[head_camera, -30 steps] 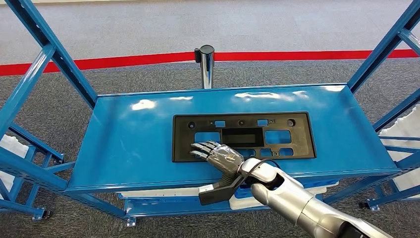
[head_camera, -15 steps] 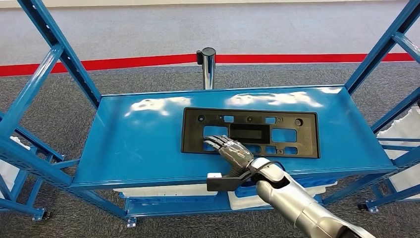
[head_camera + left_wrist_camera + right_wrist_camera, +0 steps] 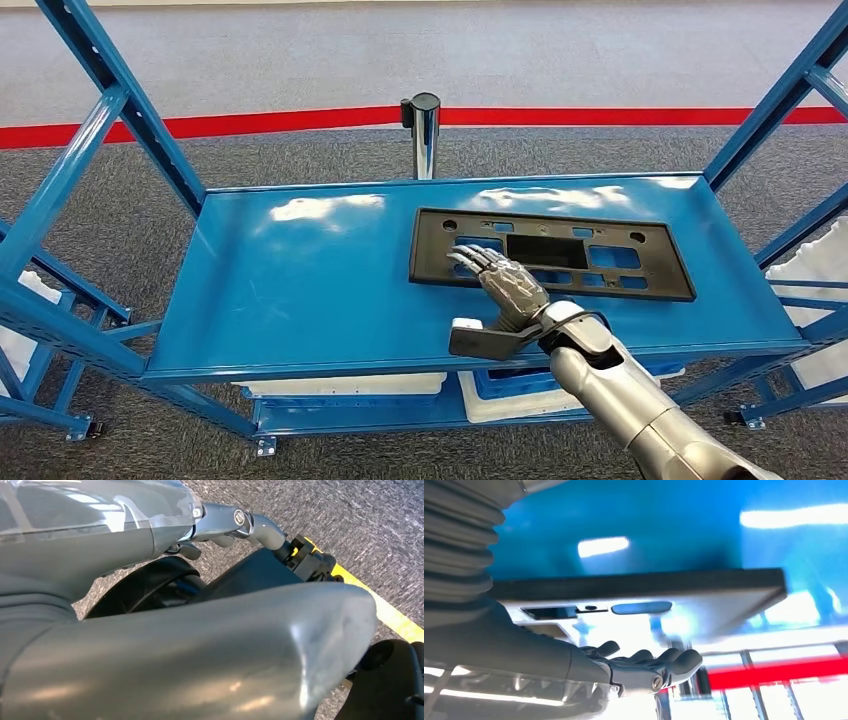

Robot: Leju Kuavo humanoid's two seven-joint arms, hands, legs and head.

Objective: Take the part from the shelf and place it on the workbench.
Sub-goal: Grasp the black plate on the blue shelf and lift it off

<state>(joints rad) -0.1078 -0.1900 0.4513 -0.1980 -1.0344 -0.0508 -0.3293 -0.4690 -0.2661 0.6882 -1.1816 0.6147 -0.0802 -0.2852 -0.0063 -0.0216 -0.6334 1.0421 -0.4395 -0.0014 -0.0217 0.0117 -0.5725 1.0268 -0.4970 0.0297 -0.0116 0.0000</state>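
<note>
The black part (image 3: 552, 254) is seen right of centre in the head view, flat on the blue shelf (image 3: 300, 290). The right hand (image 3: 505, 282) is laid on it, fingers extended, nothing gripped. With only top pressure, the part could slide away instead of being lifted.

High head view; close wrist views

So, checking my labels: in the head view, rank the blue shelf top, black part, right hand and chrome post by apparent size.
1. blue shelf top
2. black part
3. right hand, nearer the camera
4. chrome post, farther off; close to the hand, unsure
</note>
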